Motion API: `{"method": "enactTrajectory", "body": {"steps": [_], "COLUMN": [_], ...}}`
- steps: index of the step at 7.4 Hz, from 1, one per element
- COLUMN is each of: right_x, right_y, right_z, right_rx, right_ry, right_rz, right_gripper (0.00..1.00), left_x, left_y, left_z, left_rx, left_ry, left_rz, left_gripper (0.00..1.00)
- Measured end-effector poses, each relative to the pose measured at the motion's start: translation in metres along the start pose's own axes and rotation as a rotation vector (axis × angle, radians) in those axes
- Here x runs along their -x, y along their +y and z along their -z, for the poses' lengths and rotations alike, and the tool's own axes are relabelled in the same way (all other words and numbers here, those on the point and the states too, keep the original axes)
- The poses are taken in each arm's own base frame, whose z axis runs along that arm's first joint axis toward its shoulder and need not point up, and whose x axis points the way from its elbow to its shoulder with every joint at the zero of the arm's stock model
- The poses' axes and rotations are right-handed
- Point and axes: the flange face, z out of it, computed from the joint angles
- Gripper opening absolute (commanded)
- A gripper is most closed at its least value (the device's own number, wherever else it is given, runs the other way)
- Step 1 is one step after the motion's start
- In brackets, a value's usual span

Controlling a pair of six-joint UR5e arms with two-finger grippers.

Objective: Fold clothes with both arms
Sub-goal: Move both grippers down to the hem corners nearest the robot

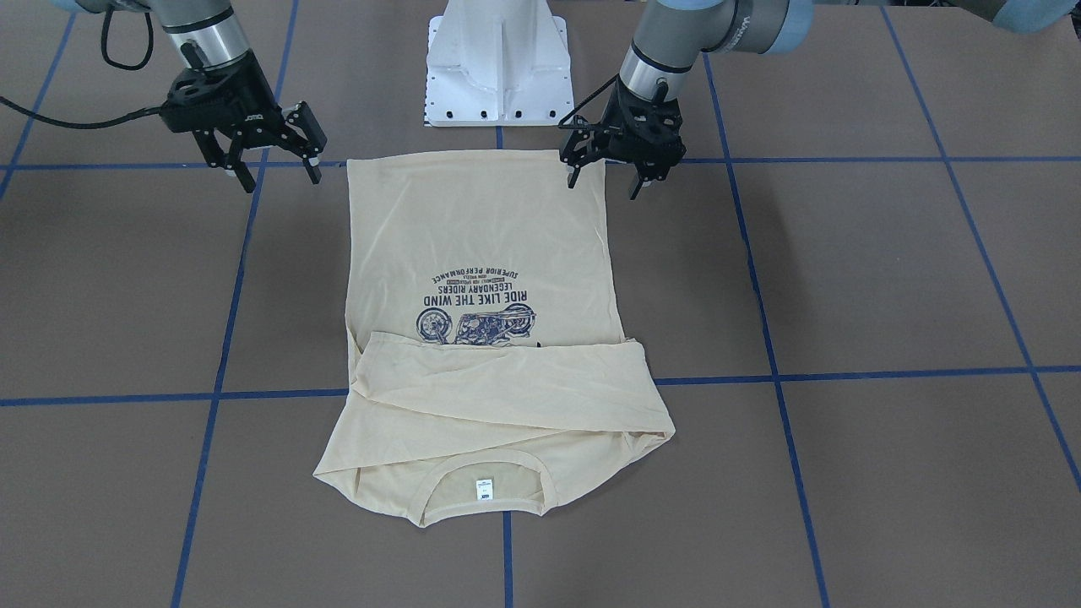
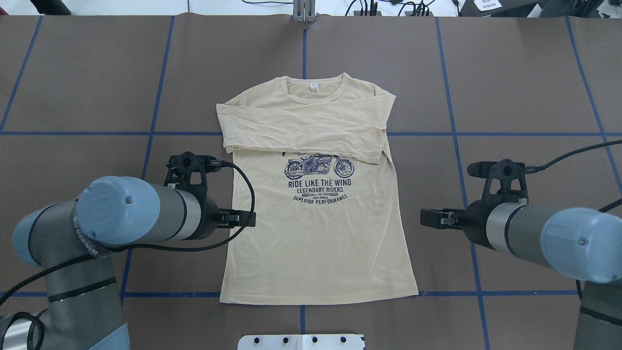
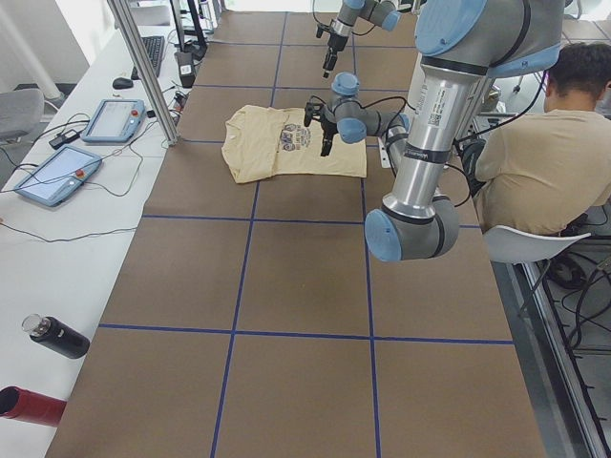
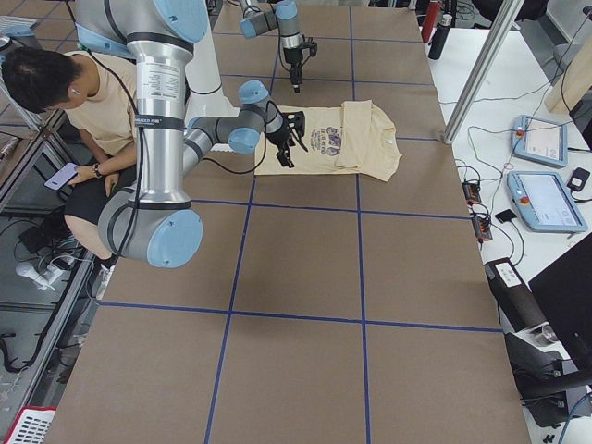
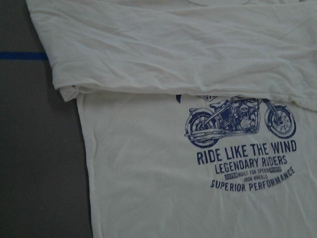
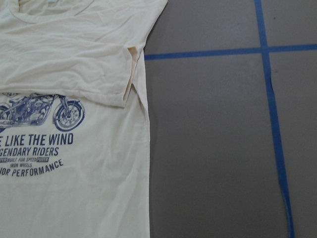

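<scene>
The clothes are one cream long-sleeved T-shirt (image 2: pixel 316 233) lying flat, print up, collar away from the robot. Both sleeves (image 2: pixel 301 129) are folded across the chest, above the navy motorcycle print (image 1: pixel 477 300). My left gripper (image 1: pixel 605 184) hangs open well above the shirt's side edge, about midway between sleeves and hem, holding nothing. My right gripper (image 1: pixel 281 177) is open too, over bare table beside the shirt's opposite edge. From overhead, the left gripper (image 2: pixel 235 218) and right gripper (image 2: pixel 432 217) flank the shirt's body. The wrist views show the shirt (image 5: pixel 198 148) (image 6: pixel 74 124) and table, no fingers.
The white pedestal base (image 1: pixel 498 67) stands just behind the hem. Blue tape lines (image 2: pixel 457 146) cross the brown table. A seated person (image 3: pixel 544 162) is behind the robot. Control tablets (image 3: pixel 115 119) and bottles (image 3: pixel 57 336) lie on the white side bench.
</scene>
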Motion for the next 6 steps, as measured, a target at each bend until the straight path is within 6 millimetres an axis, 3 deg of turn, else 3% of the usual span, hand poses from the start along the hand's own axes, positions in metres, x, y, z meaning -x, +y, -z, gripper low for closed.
{"method": "enactTrajectory", "body": {"steps": [2, 3, 4, 6], "right_x": [0.013, 0.016, 0.017, 0.02], "right_y": [0.049, 0.057, 0.061, 0.061], "right_z": [-0.009, -0.009, -0.009, -0.009], "right_rx": [-0.016, -0.017, -0.017, -0.018], "right_ry": [0.014, 0.012, 0.009, 0.005], "right_rz": [0.015, 0.016, 0.016, 0.015], "right_gripper": [1.0, 1.0, 1.0, 1.0], "left_x": [0.006, 0.009, 0.011, 0.012], "left_y": [0.056, 0.076, 0.09, 0.107], "left_z": [-0.025, -0.034, -0.041, -0.05], "left_rx": [0.041, 0.063, 0.082, 0.106], "left_ry": [-0.043, -0.061, -0.075, -0.09], "left_rz": [0.036, 0.049, 0.061, 0.08], "left_gripper": [0.75, 0.58, 0.47, 0.41]}}
